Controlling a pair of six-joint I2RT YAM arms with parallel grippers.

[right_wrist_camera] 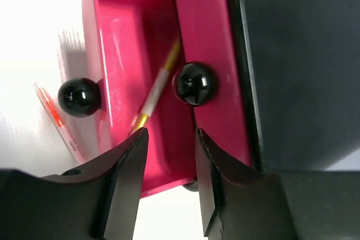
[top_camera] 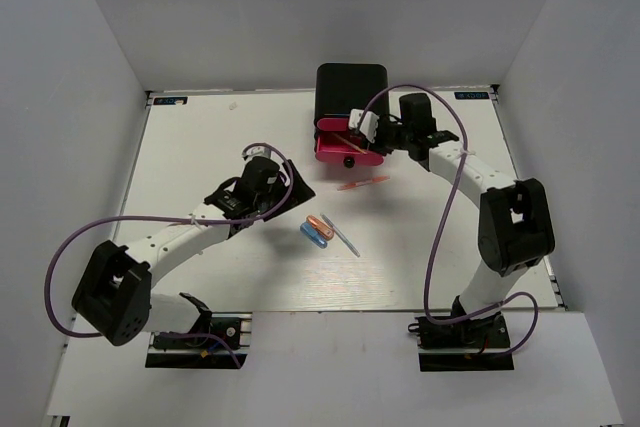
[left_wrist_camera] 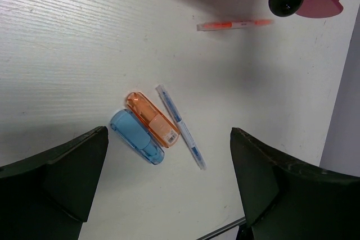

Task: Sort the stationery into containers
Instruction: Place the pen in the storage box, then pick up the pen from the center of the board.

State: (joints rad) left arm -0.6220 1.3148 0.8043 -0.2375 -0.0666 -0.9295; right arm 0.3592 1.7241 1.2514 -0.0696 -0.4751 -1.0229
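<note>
The black cabinet [top_camera: 352, 82] stands at the back with a pink drawer [top_camera: 345, 150] pulled out. My right gripper [right_wrist_camera: 171, 139] hovers over that drawer [right_wrist_camera: 121, 82], open, nothing between its fingers. A yellow pen [right_wrist_camera: 157, 91] lies slanted inside the drawer, beside a black knob [right_wrist_camera: 194, 82]. My left gripper [left_wrist_camera: 169, 189] is wide open above the table, empty. Ahead of it lie a blue capsule [left_wrist_camera: 136, 137], an orange capsule [left_wrist_camera: 152, 119] and a light-blue pen [left_wrist_camera: 180, 126], side by side. A pink-orange pen [left_wrist_camera: 233, 24] rests on the table near the drawer front.
White walls close in the table [top_camera: 200, 147] on three sides. A second black knob [right_wrist_camera: 79, 96] shows on the open drawer's front. The capsules [top_camera: 316, 230] sit mid-table between the two arms; the pink-orange pen [top_camera: 362, 184] lies just in front of the cabinet.
</note>
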